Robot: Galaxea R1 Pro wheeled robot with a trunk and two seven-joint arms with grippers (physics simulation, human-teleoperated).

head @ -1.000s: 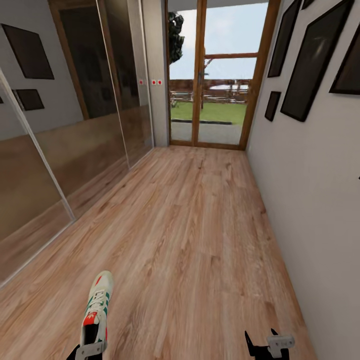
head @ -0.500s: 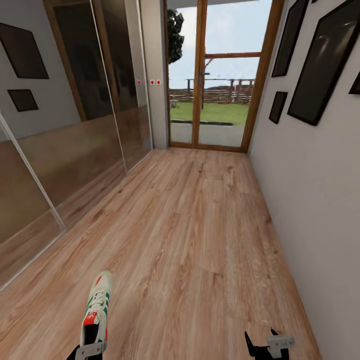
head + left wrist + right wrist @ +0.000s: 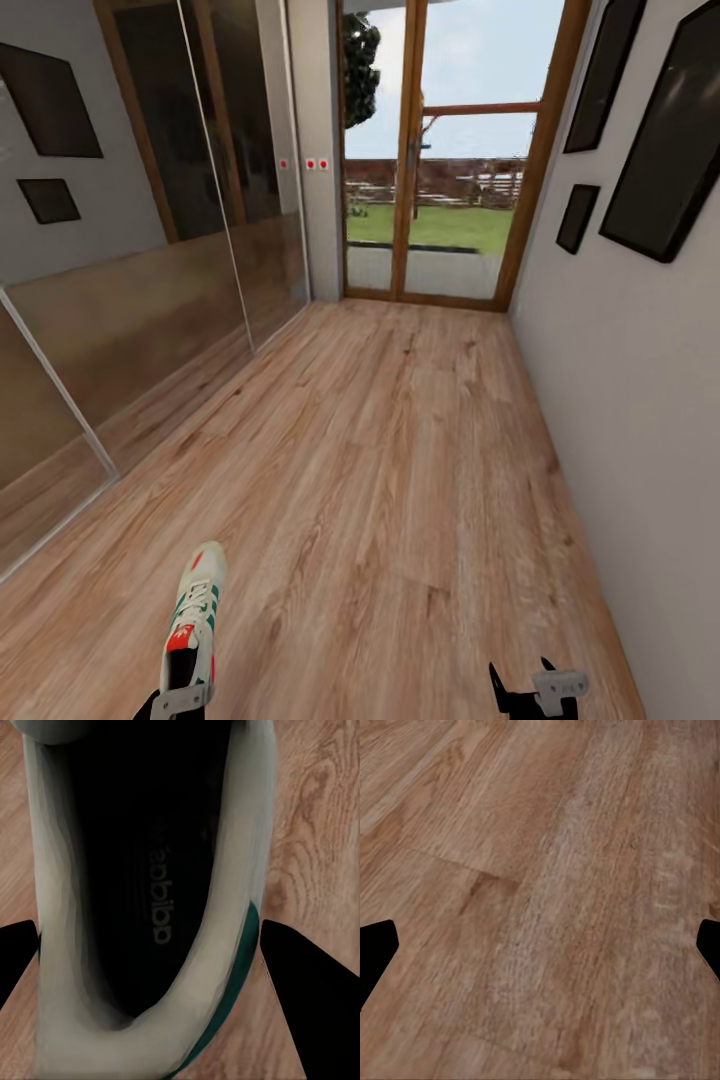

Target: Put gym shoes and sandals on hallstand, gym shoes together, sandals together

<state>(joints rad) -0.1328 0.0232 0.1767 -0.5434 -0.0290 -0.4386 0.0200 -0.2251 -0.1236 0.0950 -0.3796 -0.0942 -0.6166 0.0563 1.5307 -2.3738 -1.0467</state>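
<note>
One off-white gym shoe (image 3: 195, 620) with green stripes and red-orange accents hangs toe-forward over the corridor floor (image 3: 400, 480), low at the head view's left. My left gripper (image 3: 176, 700) is shut on its heel end. In the left wrist view the shoe's dark inside (image 3: 150, 870) lies between the two black fingertips (image 3: 311, 990). My right gripper (image 3: 535, 692) is open and holds nothing, with only plank floor (image 3: 547, 892) beneath it. The other gym shoe, the two sandals and the hallstand are out of view.
A glazed wooden door (image 3: 430, 170) closes the corridor's far end, garden beyond. Mirrored sliding panels (image 3: 150, 300) run along the left side. The right wall (image 3: 630, 380) carries dark picture frames (image 3: 670, 150) and stands close to my right arm.
The whole picture has shifted: the door and walls sit further right and look nearer, so the camera moved. The shoe and both grippers keep their places in the picture.
</note>
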